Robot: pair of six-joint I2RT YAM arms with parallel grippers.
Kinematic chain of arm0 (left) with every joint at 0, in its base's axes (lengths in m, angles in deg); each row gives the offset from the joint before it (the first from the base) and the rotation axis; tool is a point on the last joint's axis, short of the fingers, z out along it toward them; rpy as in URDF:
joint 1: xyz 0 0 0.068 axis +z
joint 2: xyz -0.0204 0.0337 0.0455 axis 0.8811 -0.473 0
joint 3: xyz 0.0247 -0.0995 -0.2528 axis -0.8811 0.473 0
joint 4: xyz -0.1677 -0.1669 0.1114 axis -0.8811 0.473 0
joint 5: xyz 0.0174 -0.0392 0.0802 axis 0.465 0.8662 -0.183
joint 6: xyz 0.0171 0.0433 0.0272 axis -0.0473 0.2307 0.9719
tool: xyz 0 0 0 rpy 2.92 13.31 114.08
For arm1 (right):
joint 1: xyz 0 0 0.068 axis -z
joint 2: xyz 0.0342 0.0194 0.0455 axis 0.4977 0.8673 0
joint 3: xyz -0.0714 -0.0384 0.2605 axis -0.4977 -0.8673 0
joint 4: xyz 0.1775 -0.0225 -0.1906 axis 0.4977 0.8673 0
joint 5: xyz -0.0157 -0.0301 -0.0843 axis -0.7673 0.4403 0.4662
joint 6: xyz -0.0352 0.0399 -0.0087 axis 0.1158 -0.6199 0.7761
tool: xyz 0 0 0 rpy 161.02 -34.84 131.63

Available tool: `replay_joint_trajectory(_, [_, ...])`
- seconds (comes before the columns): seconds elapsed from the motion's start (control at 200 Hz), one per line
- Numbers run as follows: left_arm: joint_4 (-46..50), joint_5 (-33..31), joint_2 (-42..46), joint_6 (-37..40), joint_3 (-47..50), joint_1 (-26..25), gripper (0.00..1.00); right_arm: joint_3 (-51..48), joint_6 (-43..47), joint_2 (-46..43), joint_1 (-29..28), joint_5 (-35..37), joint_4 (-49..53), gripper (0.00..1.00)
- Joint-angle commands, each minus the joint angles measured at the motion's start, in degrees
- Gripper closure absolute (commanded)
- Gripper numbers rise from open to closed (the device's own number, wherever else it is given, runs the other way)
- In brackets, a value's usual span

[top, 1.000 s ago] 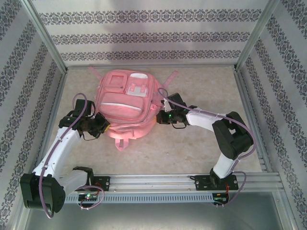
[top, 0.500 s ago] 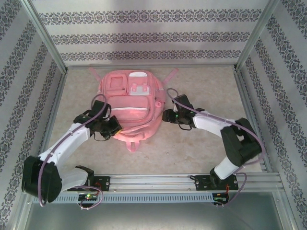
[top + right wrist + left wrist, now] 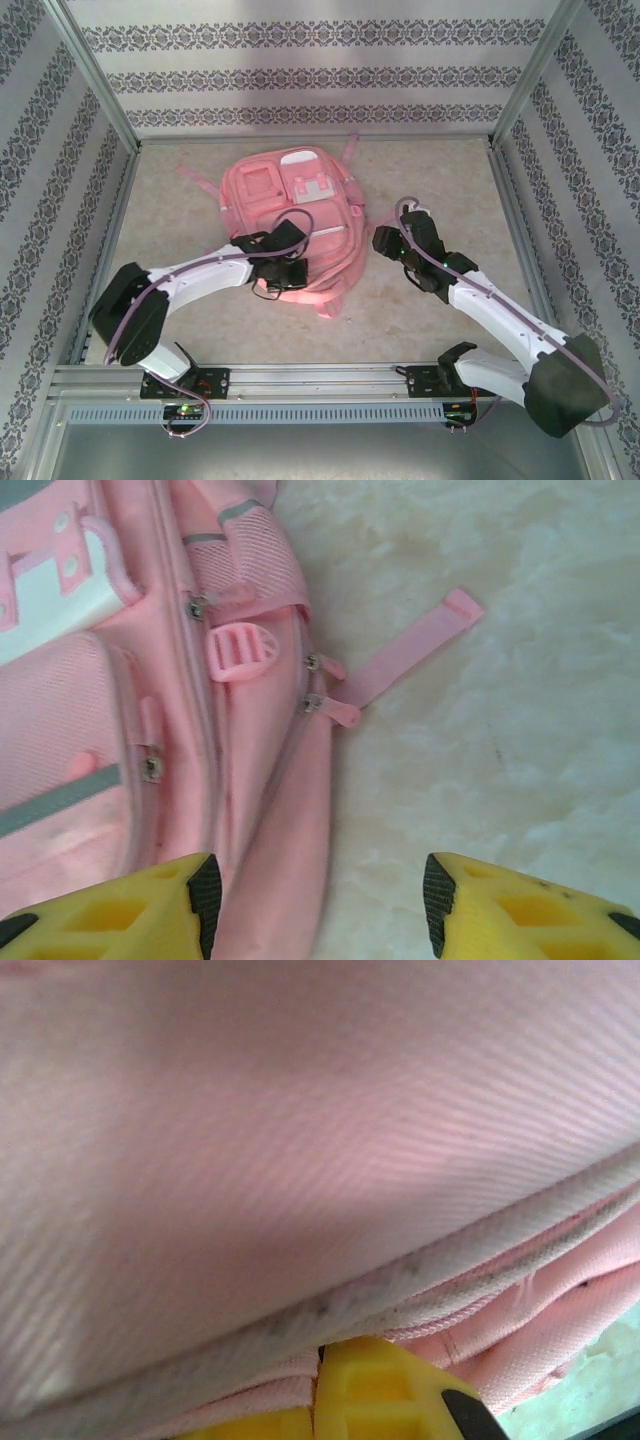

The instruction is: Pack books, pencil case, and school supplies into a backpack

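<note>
Now | beige marbled table [image 3: 385, 320]; patterned walls [image 3: 300, 75] | left end effector [image 3: 320, 1360] pinching backpack [image 3: 300, 190]; right end effector [image 3: 320, 885] parted

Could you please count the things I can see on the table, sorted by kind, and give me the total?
pink backpack: 1
robot arms: 2 (left arm, right arm)
Total: 3
</note>
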Motion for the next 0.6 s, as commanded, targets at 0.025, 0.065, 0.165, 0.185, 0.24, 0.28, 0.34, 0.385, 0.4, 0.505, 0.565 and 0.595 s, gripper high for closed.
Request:
replay_joint_trajectory(0.025, [-4.06, 6.75, -2.48, 14.18, -1.75, -7.15, 1.0, -1.63, -0.79, -3.5, 0.78, 3.83, 2.13, 0.45])
replay_joint_trajectory(0.065, [-4.37, 7.51, -2.25, 15.17, -0.94, -8.08, 1.0, -2.06, -0.63, -4.21, 1.03, 3.39, 1.94, 0.45])
replay_joint_trajectory(0.165, [-4.8, 6.51, 0.51, 15.16, 3.02, -8.59, 1.0, -2.47, -0.21, -4.56, 1.38, 2.21, 1.82, 0.45])
replay_joint_trajectory(0.185, [-4.85, 6.04, 1.27, 15.1, 3.86, -8.59, 1.0, -2.37, -0.1, -4.52, 1.37, 1.86, 2.01, 0.45])
replay_joint_trajectory(0.24, [-4.29, 4.51, 4.12, 14.29, 5.79, -8.59, 1.0, -2.45, 0.22, -4.34, 1.54, 1.43, 2.05, 0.45])
replay_joint_trajectory(0.28, [-3.85, 3.12, 6.13, 13.13, 6.99, -8.59, 1.0, -2.61, 0.35, -4.36, 1.49, 1.34, 2.01, 0.44])
replay_joint_trajectory(0.34, [-4.24, 2.34, 8.66, 11.54, 8.45, -8.58, 0.99, -2.88, 0.77, -4.47, 1.58, 1.2, 1.59, 0.43])
replay_joint_trajectory(0.385, [-4.92, 2.41, 9.92, 10.16, 9.21, -8.53, 0.98, -2.9, 1.12, -4.55, 1.74, 1.03, 1.24, 0.42])
replay_joint_trajectory(0.4, [-5.11, 2.48, 10.25, 9.7, 9.41, -8.53, 0.97, -2.94, 1.27, -4.55, 1.83, 0.96, 1.05, 0.42])
replay_joint_trajectory(0.505, [-7.77, 3.92, 10.95, 7.03, 10.23, -8.59, 0.95, -2.17, 2.0, -3.99, 2.5, 0.86, 1.55, 0.4])
replay_joint_trajectory(0.565, [-8.95, 3.67, 11.11, 5.68, 10.72, -8.59, 0.95, -1.4, 1.02, -3.66, 3.18, 4.25, 4.11, 0.39])
replay_joint_trajectory(0.595, [-9.33, 3.3, 11.08, 5.28, 10.94, -8.59, 0.95, -0.88, -0.67, -3.41, 3.69, 7.01, 6.32, 0.36])
